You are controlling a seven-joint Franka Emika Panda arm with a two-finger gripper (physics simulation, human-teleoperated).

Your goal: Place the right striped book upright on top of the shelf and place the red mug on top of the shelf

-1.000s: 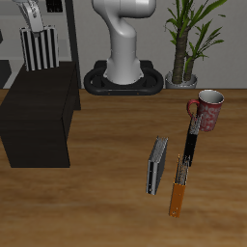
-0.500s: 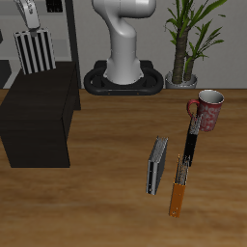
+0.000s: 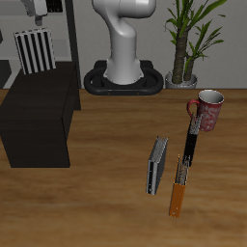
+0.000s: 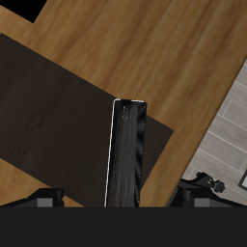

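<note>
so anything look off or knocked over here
Nothing spilled or damaged. The striped book stands upright at the back of the shelf, the gripper just above it. The red mug sits upright on the table.

The right striped book (image 3: 36, 50) stands upright at the back of the shelf (image 3: 39, 111), at the upper left of the exterior frame, with your gripper (image 3: 38, 16) just above it. In front of the book the shelf's flat top lies open, so you have room there.

Toward the right of the frame, the red mug (image 3: 208, 110) stands alone on the wood with free space above it. Below it, a black book (image 3: 191, 143), an orange-spined book (image 3: 179, 189) and a second striped book (image 3: 157, 164) crowd the floor of the table (image 3: 96, 207). The robot base (image 3: 123, 77) and a potted plant (image 3: 185, 43) block the back.
</note>
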